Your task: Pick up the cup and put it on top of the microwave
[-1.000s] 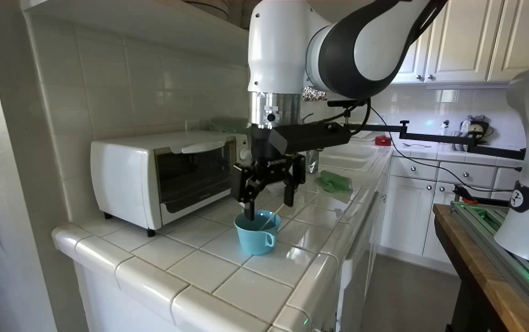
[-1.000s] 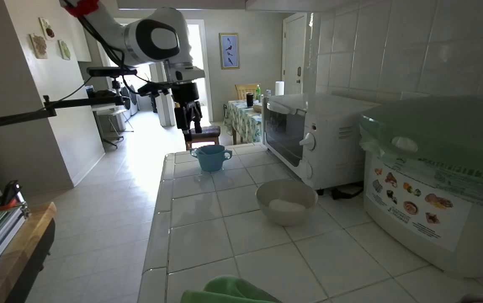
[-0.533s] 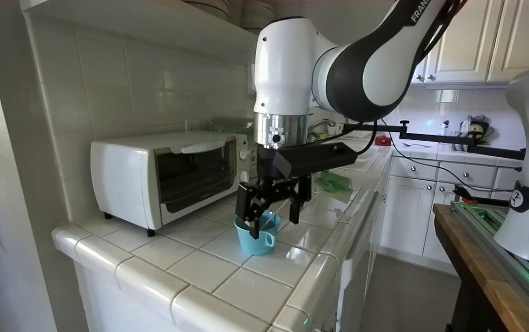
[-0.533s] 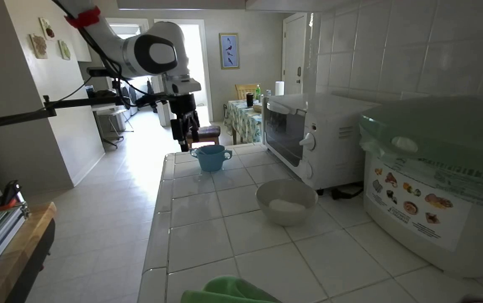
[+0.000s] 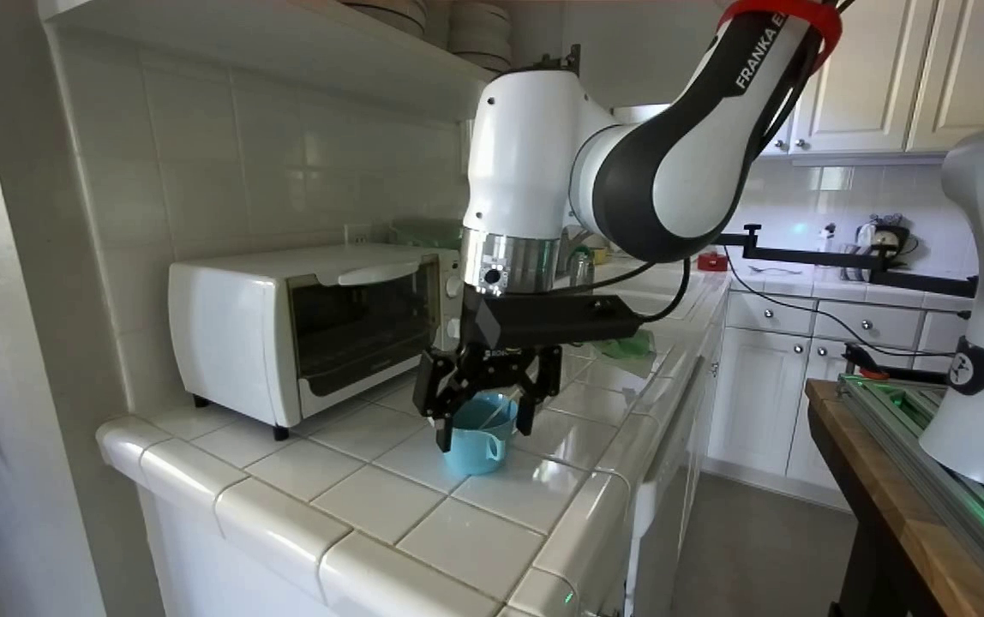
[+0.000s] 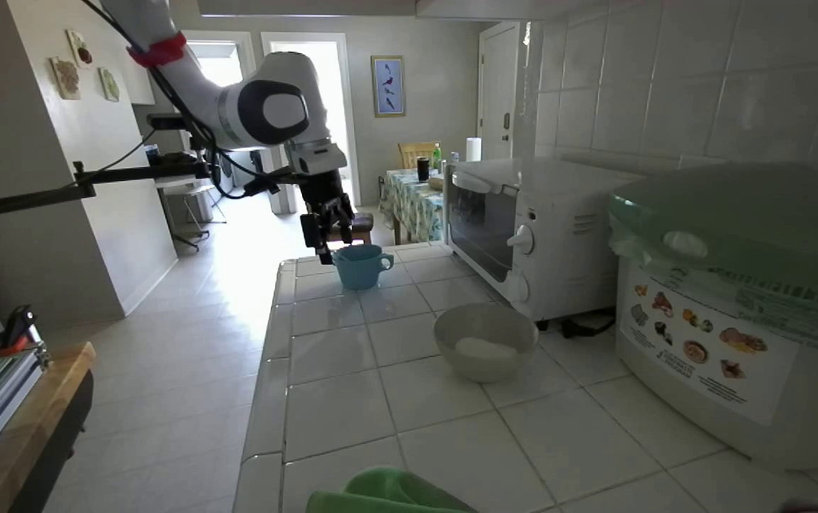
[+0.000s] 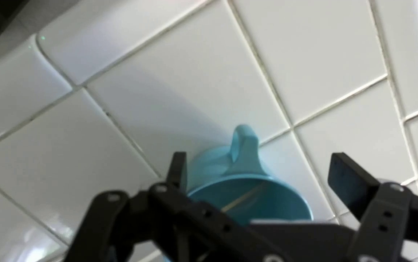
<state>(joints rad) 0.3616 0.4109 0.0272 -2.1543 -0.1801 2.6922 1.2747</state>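
Note:
The teal-blue cup [image 5: 475,452] stands upright on the white tiled counter, also seen in an exterior view [image 6: 359,271]. A thin light stick leans inside it. My gripper [image 5: 485,433] points down over the cup, open, with a finger on either side. In the wrist view, the gripper [image 7: 261,174] has its left finger close against the cup [image 7: 247,165] and a gap at its right finger. The cup's handle points up in that view; its lower part is hidden by the gripper. The white microwave [image 5: 231,343] stands against the wall, also seen in an exterior view [image 6: 566,235].
A pale bowl [image 6: 486,342] sits between the cup and a large lidded bin [image 6: 708,356]. A green cloth [image 6: 387,491] lies on the counter. A shelf [image 5: 286,51] overhangs the microwave. The counter edge [image 5: 578,514] is close to the cup.
My gripper has come down from above the rim to around the cup and shifted slightly sideways. The cup seems to have turned a little, its handle shifting in both exterior views.

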